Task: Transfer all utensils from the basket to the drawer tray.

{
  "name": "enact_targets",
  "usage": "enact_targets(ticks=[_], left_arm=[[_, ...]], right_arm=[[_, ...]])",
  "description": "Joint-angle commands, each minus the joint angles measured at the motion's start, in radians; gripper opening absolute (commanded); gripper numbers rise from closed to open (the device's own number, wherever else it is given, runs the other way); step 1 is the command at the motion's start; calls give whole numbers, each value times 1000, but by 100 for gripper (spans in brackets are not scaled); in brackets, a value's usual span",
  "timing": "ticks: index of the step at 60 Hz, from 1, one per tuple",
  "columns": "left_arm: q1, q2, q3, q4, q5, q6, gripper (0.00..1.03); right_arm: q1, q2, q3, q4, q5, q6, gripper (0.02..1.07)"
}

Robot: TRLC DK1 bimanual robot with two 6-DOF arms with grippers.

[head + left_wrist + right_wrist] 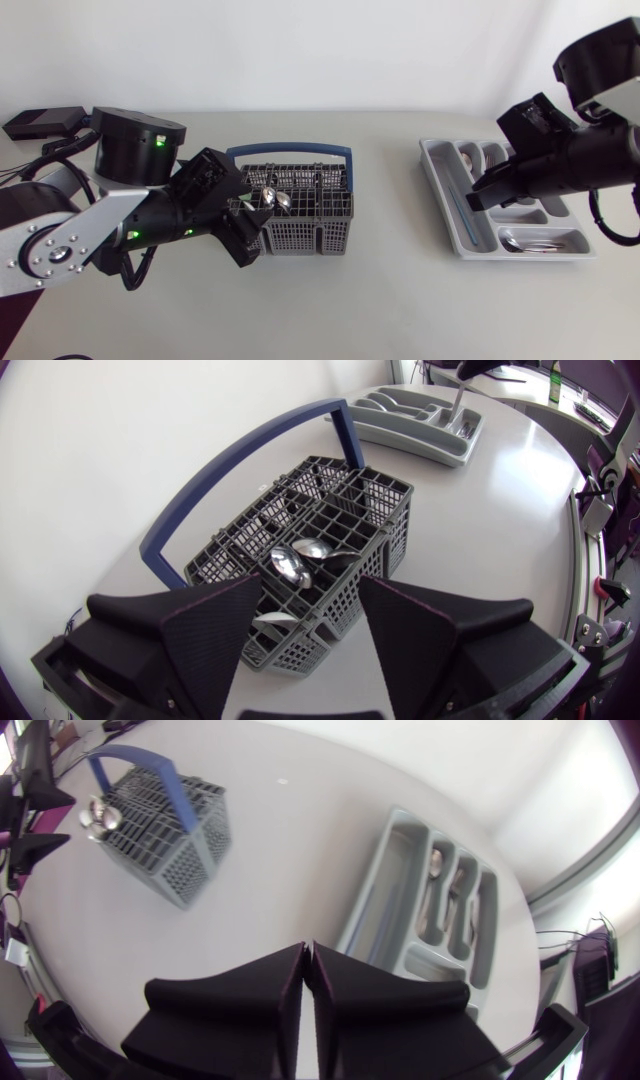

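Basket [300,238]: mid-worktop [390,300], spoons [295,560] standing in one corner.
Left gripper [313,588]: fingers apart — straddling that corner.
Right gripper [306,960]: fingers pressed together — over the tray [440,190], well apart from the basket.

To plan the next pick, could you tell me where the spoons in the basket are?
In the head view the spoons stand at the left end of the basket, on the left half of the table, by the left gripper.

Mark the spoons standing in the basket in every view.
Head view: spoons in the basket's end, by the left claw.
Left wrist view: spoons just ahead of that claw.
Right wrist view: spoons at the basket's far corner.
Shared landmark: the blue handle.
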Motion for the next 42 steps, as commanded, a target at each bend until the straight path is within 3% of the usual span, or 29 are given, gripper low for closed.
enact_targets(ticks=[1,5,16,37,42], left_arm=[[-10,7,-5,5,1,6,70],[-13,5,-5,4,-1,6,70],[-15,-5,-5,-4,-5,6,70],[-16,-13,1,-19,-10,6,70],[-18,-16,6,-26,-12,6,70]], right_arm=[[-96,-11,-78,70,37,-76,8],[-197,3,-142,169,105,-137,8],[-383,130,-213,332,114,-239,8],[-427,350,-254,580,231,-271,8],[-421,393,-262,616,248,-271,28]])
